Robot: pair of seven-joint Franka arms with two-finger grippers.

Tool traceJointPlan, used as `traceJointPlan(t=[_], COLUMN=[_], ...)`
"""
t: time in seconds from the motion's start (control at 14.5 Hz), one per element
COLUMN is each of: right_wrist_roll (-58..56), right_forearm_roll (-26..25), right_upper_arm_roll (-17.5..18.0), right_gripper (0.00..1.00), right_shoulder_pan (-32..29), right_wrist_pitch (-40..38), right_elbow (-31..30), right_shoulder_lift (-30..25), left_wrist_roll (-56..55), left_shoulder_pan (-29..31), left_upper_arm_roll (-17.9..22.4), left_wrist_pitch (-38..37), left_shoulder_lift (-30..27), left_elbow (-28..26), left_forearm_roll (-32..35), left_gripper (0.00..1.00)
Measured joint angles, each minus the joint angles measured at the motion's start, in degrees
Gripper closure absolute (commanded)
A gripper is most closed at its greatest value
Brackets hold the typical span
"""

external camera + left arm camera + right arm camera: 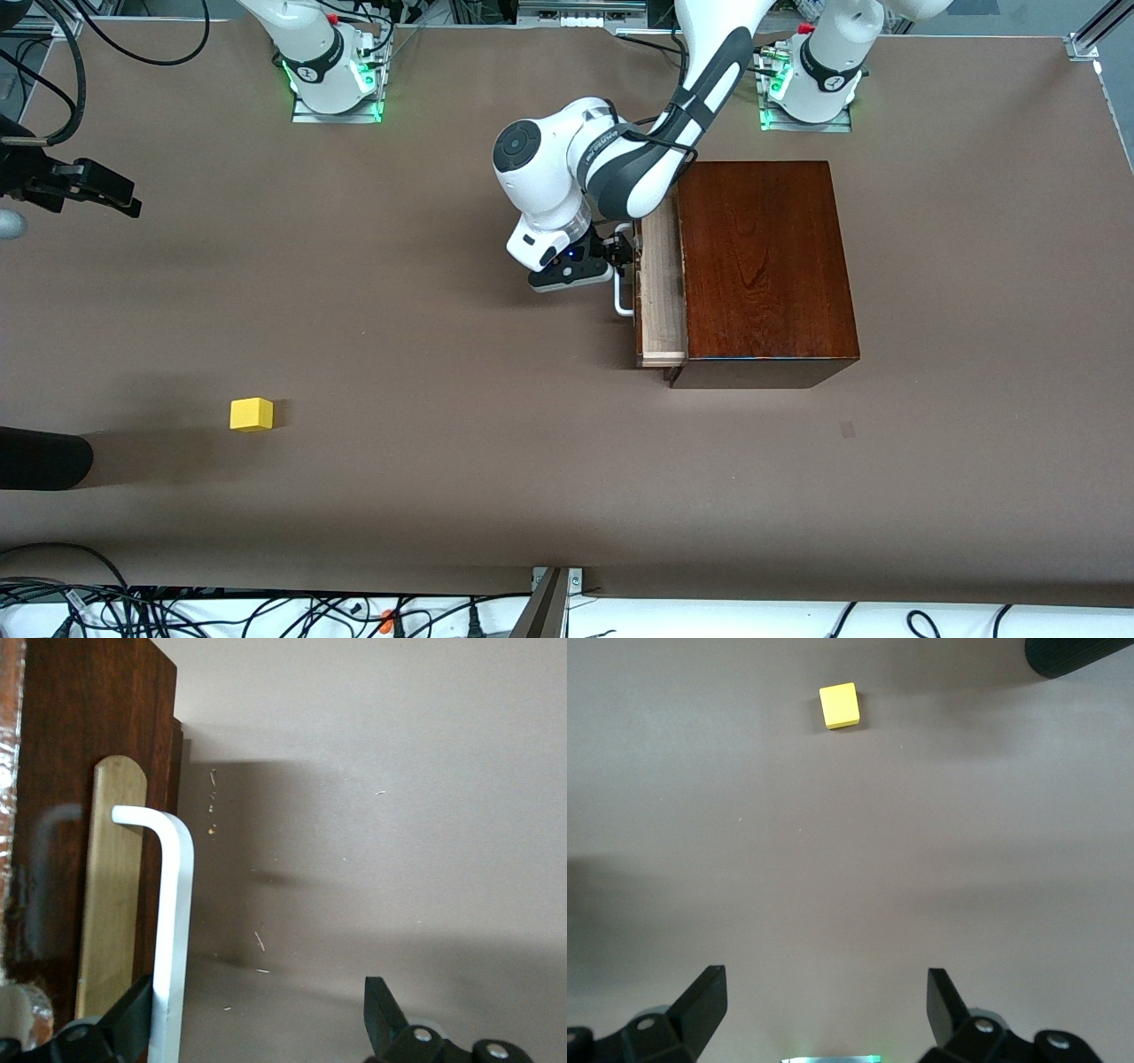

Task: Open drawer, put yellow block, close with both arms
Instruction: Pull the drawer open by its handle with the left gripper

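The table (496, 496) carries a brown matte cover. The wooden box (762, 266) is dark reddish-brown with a glossy grained top and stands toward the left arm's end of the table, near that arm's base. Its drawer (661, 292) is pulled out a short way, exposing a strip of pale light-wood interior; the dark front bears a white U-shaped handle (173, 930) mounted over a pale oval plate. The left gripper (620, 257) is at the drawer front with its fingers spread apart, one finger beside the handle bar and the other well clear of it. The right gripper (824, 1001) hangs over bare table at the right arm's end, fingers spread wide and gripping nothing. The yellow block (252, 414) is a small bright yellow cube with plain faces, resting on the table toward the right arm's end, nearer to the front camera than the box and well apart from it.
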Motion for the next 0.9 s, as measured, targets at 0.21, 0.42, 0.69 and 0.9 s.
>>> traceJointPlan(t=[0.21,0.42,0.69,0.9], right_wrist_roll=[0.0,0.0,0.0,0.0], right_forearm_roll=[0.0,0.0,0.0,0.0], right_upper_arm_roll=[0.0,0.0,-0.1,-0.2], right_gripper=[0.00,0.00,0.00,0.00], right_shoulder_pan=[0.0,0.0,0.0,-0.2], right_wrist_pitch=[0.0,0.0,0.6,1.4], right_elbow=[0.0,0.0,0.0,0.1], right_shoulder_lift=[0.0,0.0,0.0,0.1], left_wrist_roll=[-0.1,-0.2,-0.4,-1.0], left_shoulder_pan=[-0.1,-0.2,-0.3,-0.8], left_upper_arm_roll=[-0.1,-0.3,-0.9,-2.2], left_wrist_pitch=[1.9,3.0,3.1,-2.1], left_shoulder_lift=[0.4,0.8,0.9,0.9], left_elbow=[1.0,1.6,3.0,6.7], left_forearm_roll=[-2.2,-2.9,-4.6,-5.1], left_gripper=[0.00,0.00,0.00,0.00])
